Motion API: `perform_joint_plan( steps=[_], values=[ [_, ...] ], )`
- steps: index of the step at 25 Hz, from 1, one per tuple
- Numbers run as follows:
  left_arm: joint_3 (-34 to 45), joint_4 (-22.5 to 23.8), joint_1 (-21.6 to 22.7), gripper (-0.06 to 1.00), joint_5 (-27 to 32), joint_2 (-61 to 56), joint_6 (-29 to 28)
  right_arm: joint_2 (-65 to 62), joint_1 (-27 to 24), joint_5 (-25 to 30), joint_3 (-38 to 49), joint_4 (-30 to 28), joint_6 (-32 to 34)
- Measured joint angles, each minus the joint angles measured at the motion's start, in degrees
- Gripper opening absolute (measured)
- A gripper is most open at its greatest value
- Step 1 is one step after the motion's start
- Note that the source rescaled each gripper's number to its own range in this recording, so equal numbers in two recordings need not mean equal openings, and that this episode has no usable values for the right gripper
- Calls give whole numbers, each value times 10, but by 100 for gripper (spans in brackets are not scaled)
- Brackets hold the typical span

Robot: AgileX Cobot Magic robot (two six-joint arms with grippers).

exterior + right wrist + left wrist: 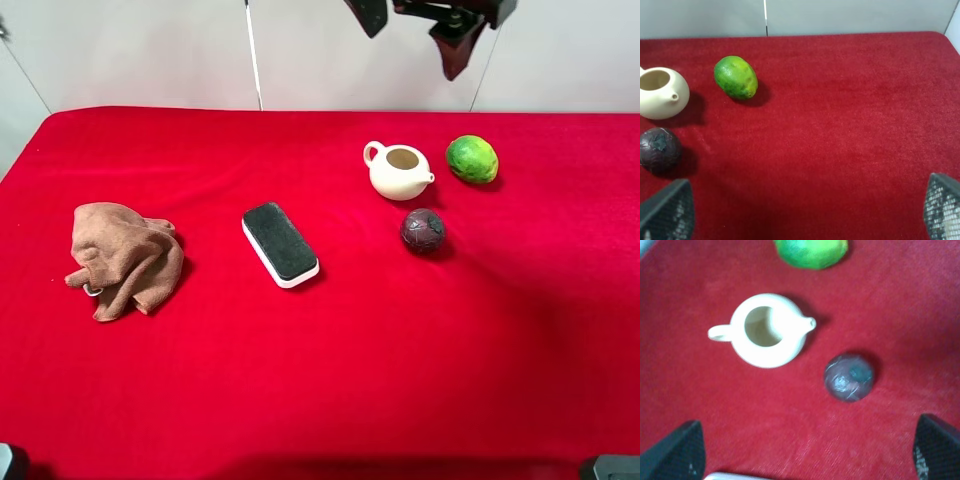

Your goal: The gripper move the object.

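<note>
The dark maroon ball (pixel 422 230) lies on the red cloth just in front of the cream teapot (pixel 398 170). In the left wrist view the ball (pixel 849 377) sits well ahead of my left gripper (pixel 807 445), which is open, empty and high above it. My right gripper (pixel 810 205) is open and empty, over bare cloth to the right of the ball (pixel 659 150). A black claw (pixel 415 30) shows at the top edge of the exterior view, high over the teapot; it seems to be the left one.
A green round fruit (pixel 472 158) lies right of the teapot. A black-topped white eraser block (pixel 280 244) lies mid-table and a crumpled brown cloth (pixel 125 258) at the left. The red table (pixel 330 380) ends at a grey wall behind.
</note>
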Motion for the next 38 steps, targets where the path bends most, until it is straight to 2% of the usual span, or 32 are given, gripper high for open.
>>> perform_joint_plan(
  steps=[5, 14, 22, 33, 38],
  values=[
    [64, 20, 1, 56, 0, -62, 2, 0, 0, 0, 0, 0, 0],
    [184, 26, 36, 56, 0, -176, 3, 0, 0, 0, 0, 0, 0],
    [321, 11, 66, 56, -1, -297, 6, 0, 0, 0, 0, 0, 0],
    [483, -1, 67, 56, -2, -453, 10, 0, 0, 0, 0, 0, 0],
    [555, -1, 67, 57, -21, -527, 9, 0, 0, 0, 0, 0, 0]
  ],
)
